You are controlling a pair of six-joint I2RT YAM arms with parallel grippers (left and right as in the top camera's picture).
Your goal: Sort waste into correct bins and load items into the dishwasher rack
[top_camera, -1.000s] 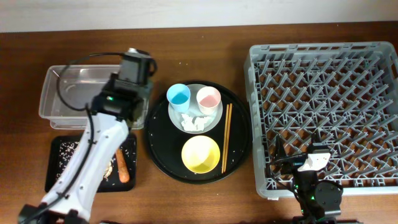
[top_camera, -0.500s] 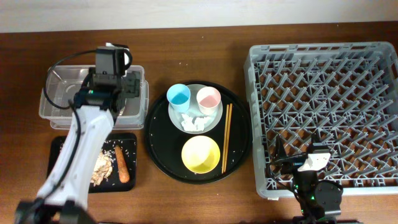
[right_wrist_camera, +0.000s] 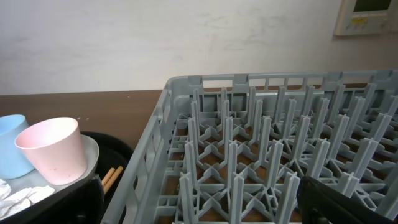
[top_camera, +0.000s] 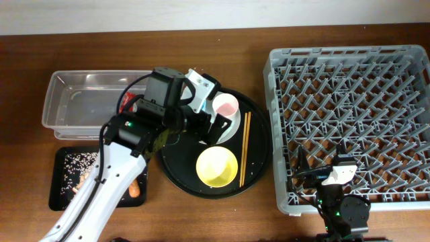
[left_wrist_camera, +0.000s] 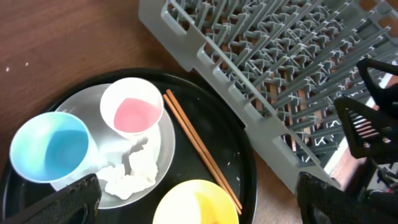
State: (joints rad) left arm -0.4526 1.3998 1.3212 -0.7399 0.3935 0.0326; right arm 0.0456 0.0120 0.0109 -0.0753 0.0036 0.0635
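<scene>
**Tissue lies on plate under wide-open left gripper**

Crumpled white tissue point(left_wrist_camera: 134, 173) sits on the pale round plate point(left_wrist_camera: 166, 146), lower left in the left wrist view. It lies just beside the small blue cup point(left_wrist_camera: 50, 151) and the pink-inside white cup point(left_wrist_camera: 130, 114), both upright on the same plate. The left gripper point(left_wrist_camera: 199, 200) hangs above the round black tray point(left_wrist_camera: 242, 155), fingers spread to both edges of that view, holding nothing and touching nothing. Two wooden chopsticks point(left_wrist_camera: 199, 155) lie side by side on the tray right of the plate, the yellow bowl point(left_wrist_camera: 186, 208) lower in the frame. Overhead, a small red wrapper point(top_camera: 124, 101) shows in the clear tub point(top_camera: 80, 101) at upper left, partly hidden by the arm. The right gripper point(right_wrist_camera: 202, 199), equally wide and empty, hovers over a corner of the grey dishwasher rack point(top_camera: 349, 87) at lower right.
</scene>
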